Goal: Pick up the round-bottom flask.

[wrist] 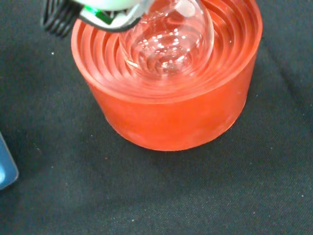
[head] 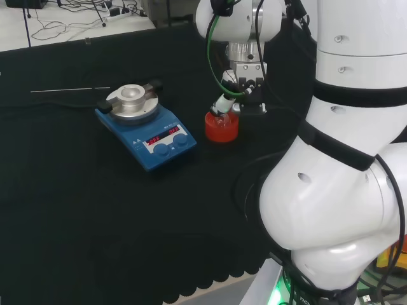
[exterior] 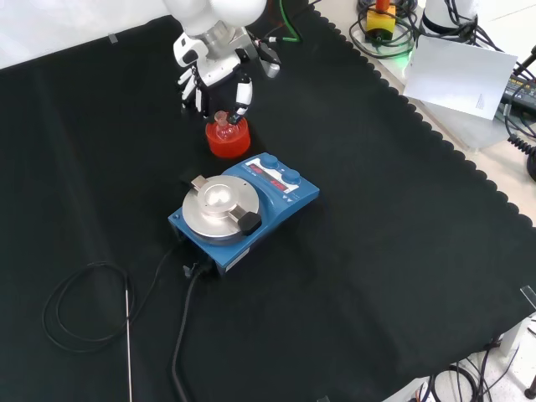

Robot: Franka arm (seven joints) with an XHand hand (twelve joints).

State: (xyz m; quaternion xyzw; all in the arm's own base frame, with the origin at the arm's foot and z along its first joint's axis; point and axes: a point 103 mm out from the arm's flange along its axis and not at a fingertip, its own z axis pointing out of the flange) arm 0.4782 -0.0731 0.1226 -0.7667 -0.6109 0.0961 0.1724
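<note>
The desk, draped in black cloth, is carrying a blue hotplate stirrer at the centre of the front view. Just above it, in the upper left of that frame, a red ribbed stand is holding the clear round-bottom flask, whose bulb is sitting in the stand's ringed hollow. I am lowering nothing here: my robot hand is hanging directly over the flask's neck, fingers pointing down either side. Whether they are gripping the neck, I cannot tell.
</note>
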